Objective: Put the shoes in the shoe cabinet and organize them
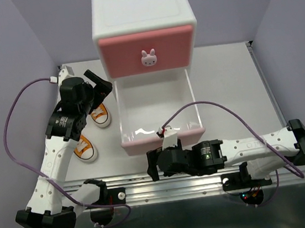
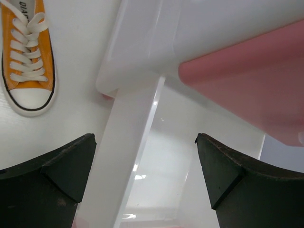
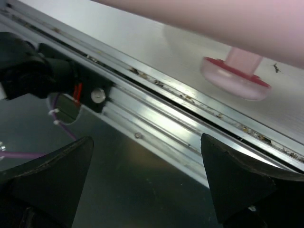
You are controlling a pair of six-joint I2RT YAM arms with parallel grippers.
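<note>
shoe cabinet [image 1: 142,15]: upper centre; lower drawer [image 1: 153,100] stood pulled out, looked empty.
orange shoes [image 1: 101,116]: on the counter [image 1: 226,82], centre left, beside the drawer.
left jaws: wide, empty, over the drawer's left wall.
right jaws: wide, empty, lower centre, off the drawer front.
step: drawer judged ready, loading not begun.
next: left jaws would need to close around one shoe.

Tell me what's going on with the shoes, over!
Left gripper open, right gripper open, both empty. Lower drawer out, no shoe inside. Two orange shoes on table beside it. Nothing lies between.
</note>
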